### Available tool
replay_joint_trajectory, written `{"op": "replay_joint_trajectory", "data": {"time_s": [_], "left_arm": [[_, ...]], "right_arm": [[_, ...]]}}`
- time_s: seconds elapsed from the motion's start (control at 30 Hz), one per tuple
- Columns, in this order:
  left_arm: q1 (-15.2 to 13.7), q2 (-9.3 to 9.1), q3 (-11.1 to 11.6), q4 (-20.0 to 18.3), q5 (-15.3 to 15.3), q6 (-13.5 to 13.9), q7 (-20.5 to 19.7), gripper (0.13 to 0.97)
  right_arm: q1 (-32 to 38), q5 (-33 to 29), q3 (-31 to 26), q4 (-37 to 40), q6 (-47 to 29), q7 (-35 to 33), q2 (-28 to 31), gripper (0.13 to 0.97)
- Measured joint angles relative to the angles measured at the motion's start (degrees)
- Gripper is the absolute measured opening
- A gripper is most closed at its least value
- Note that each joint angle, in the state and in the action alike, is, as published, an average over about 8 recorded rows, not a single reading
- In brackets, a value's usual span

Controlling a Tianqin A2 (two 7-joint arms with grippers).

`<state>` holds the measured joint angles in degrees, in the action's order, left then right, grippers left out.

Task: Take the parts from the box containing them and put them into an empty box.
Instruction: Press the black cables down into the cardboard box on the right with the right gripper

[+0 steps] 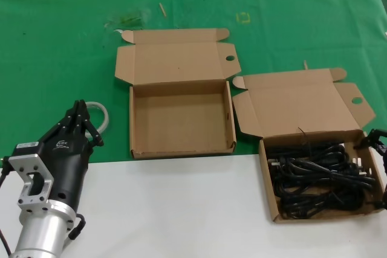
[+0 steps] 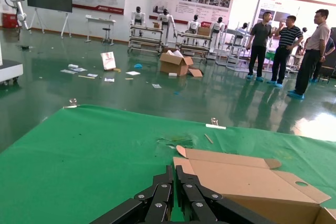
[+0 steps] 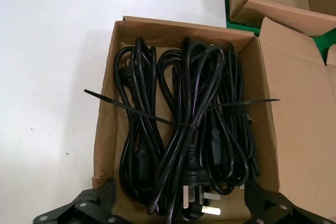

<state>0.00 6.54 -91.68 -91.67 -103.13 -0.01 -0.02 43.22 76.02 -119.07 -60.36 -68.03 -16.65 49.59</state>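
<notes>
The box holding the parts stands open at the right on the white surface, with a tangle of black cords in its tray. The empty box stands open at the middle on the green cloth, its floor bare. My right gripper is at the far right edge of the full box. In the right wrist view it is open wide just above the cords, which are tied with black zip ties, a plug between the fingers. My left gripper is shut and empty, left of the empty box.
A whitish tube ring lies on the green cloth beside my left gripper. Both box lids lie folded back. Small bits of litter lie at the back of the green cloth. The left wrist view shows the shut left gripper and the empty box's lid.
</notes>
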Motion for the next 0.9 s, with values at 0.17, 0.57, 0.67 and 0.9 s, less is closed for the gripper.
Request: {"op": "replay_joint_trajectory", "data": {"time_s": [0.17, 0.57, 0.67, 0.9], "left_arm": [[0.0, 0.00, 0.0, 0.0, 0.0, 0.0, 0.0, 0.156], [0.0, 0.00, 0.0, 0.0, 0.0, 0.0, 0.0, 0.156], [0.0, 0.00, 0.0, 0.0, 0.0, 0.0, 0.0, 0.156], [0.0, 0.00, 0.0, 0.0, 0.0, 0.0, 0.0, 0.156]], "right_arm": [[0.0, -0.2, 0.0, 0.3, 0.3, -0.1, -0.3, 0.830], [0.3, -0.6, -0.2, 1.0, 0.9, -0.5, -1.0, 0.609], [0.4, -0.7, -0.2, 1.1, 1.0, -0.6, -1.2, 0.527], [0.5, -1.0, -0.4, 1.2, 1.1, -0.7, -1.4, 0.396]]}}
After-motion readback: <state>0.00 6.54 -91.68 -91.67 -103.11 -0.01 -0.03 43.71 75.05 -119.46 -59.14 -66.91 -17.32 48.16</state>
